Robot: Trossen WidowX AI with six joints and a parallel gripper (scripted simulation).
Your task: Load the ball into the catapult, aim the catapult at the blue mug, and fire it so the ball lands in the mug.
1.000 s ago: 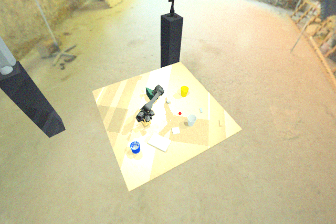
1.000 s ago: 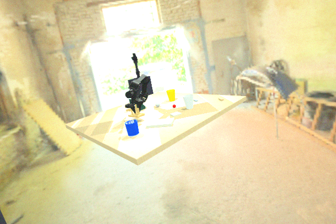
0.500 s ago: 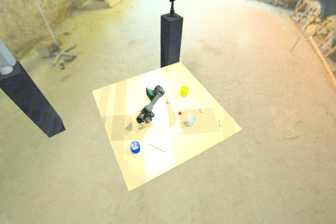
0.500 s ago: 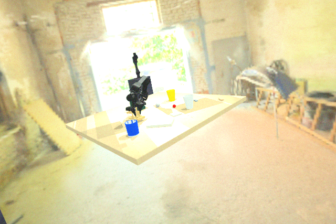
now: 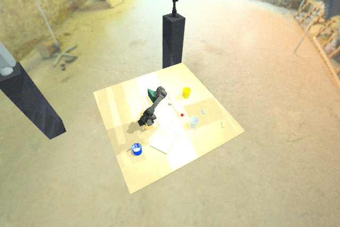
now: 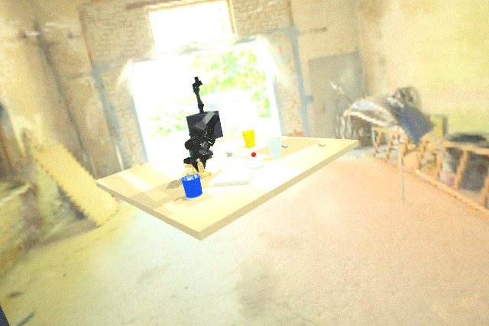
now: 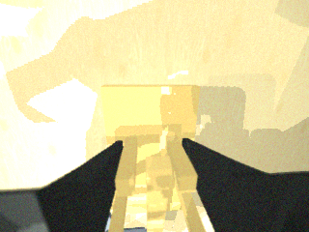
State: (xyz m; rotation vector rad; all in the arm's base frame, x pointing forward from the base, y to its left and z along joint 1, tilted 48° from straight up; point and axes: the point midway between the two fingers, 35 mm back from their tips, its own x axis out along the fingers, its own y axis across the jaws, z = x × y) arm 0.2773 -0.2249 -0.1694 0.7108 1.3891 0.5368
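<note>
The pale wooden catapult (image 5: 148, 127) (image 6: 205, 173) (image 7: 130, 103) stands on the table, mostly hidden under the arm in the top and exterior views. My gripper (image 5: 148, 124) (image 6: 200, 168) (image 7: 153, 144) is down at it, shut on the catapult, with a black finger on each side of its wooden rails in the wrist view. The blue mug (image 5: 137, 151) (image 6: 192, 187) stands upright near the table's front left edge. A small red ball (image 5: 181, 115) (image 6: 253, 154) lies on the table, apart from the catapult. Whether anything lies in the catapult's cup is too unclear to tell.
On the table (image 5: 142, 180) (image 6: 205, 221) are a white slab (image 5: 161, 143) (image 6: 233, 177), a pale cup (image 5: 194, 122) (image 6: 274, 148), a yellow cup (image 5: 186, 92) (image 6: 248, 139), a small grey round thing (image 5: 170, 103) (image 6: 229, 153) and a small blue block (image 5: 203, 111). A dark green object (image 5: 151, 94) is beside the arm.
</note>
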